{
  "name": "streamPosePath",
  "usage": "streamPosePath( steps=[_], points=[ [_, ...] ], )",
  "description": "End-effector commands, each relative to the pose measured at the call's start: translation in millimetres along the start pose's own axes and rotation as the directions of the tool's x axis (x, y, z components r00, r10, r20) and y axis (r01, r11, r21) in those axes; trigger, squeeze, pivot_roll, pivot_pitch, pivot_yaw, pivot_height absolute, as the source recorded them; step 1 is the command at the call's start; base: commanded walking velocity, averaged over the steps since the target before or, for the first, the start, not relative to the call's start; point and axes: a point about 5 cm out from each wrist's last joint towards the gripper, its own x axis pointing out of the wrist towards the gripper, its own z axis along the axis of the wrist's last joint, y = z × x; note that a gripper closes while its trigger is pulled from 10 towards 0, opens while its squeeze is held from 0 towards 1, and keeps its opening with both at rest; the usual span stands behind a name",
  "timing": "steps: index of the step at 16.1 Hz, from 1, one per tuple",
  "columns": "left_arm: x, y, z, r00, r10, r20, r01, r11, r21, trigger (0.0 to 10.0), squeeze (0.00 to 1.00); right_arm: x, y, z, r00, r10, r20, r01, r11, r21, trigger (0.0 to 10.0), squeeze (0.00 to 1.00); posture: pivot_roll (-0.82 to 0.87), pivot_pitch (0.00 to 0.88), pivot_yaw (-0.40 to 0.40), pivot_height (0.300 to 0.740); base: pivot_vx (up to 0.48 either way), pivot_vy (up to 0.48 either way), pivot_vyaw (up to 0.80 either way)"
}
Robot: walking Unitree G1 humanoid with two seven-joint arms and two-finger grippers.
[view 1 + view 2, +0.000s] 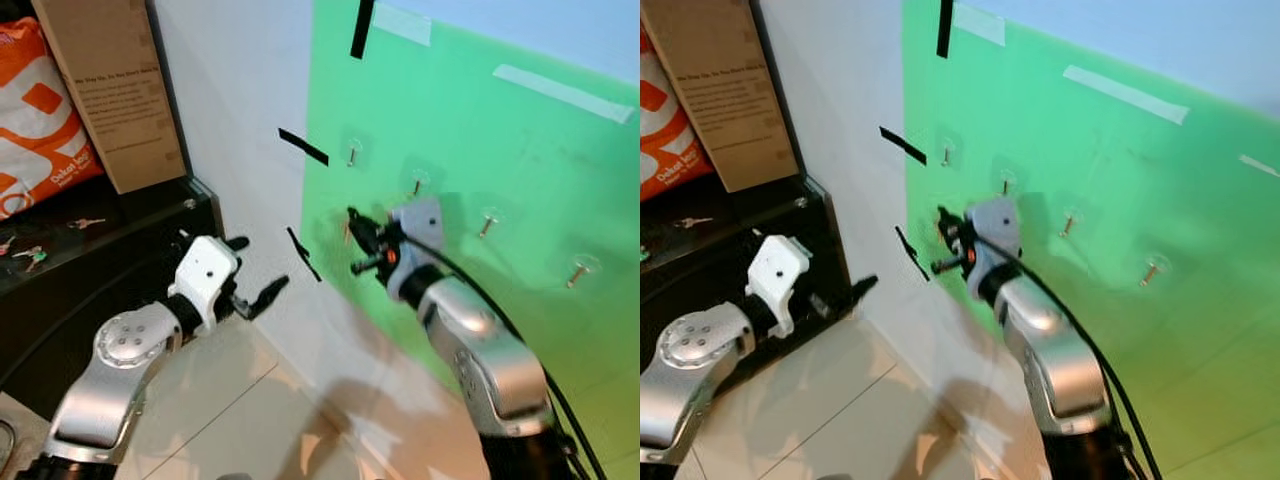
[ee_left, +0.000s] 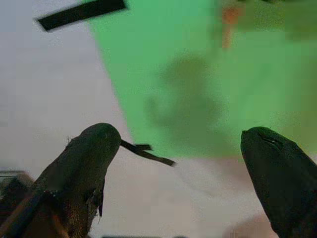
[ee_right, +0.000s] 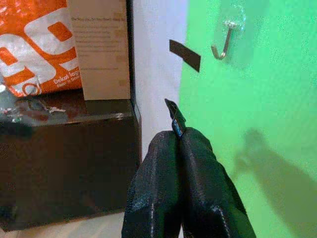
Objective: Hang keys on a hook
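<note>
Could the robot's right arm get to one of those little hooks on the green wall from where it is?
Probably yes. The right gripper is raised close to the green panel, fingers pressed shut, and the hook above it looks open to approach, with nothing between them. The left gripper is open, off to the side.

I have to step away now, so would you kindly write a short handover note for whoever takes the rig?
Right gripper: raised at the green board, among the hooks; in the right wrist view its fingers are pressed together, with nothing seen between them.
Left gripper: open, empty, low by the black cabinet.
Keys: lying on the cabinet top.
Done: nothing hung.
Left: pick up keys, hang on a hook.
</note>
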Motion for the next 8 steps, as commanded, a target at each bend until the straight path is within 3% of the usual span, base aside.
streamPosePath(
  steps=[1, 8],
  points=[
    [-0.7, -1.7, 4.2, 0.999, -0.045, 0.012, 0.045, 0.999, 0.011, 10.0, 0.00, 5.8, -3.1, 5.6, 1.000, -0.013, -0.004, 0.013, 0.999, 0.036, 10.0, 0.00, 0.07, 0.000, -0.053, 0.740, 0.000, 0.000, 0.00],
    [-3.3, -4.6, 6.7, 0.996, -0.090, 0.024, 0.090, 0.996, 0.017, 10.0, 0.00, 35.7, 10.0, 32.4, 1.000, -0.001, 0.027, -0.005, 0.977, 0.214, 10.0, 0.00, 0.07, 0.000, -0.061, 0.740, 0.000, 0.000, 0.00]
  ],
)
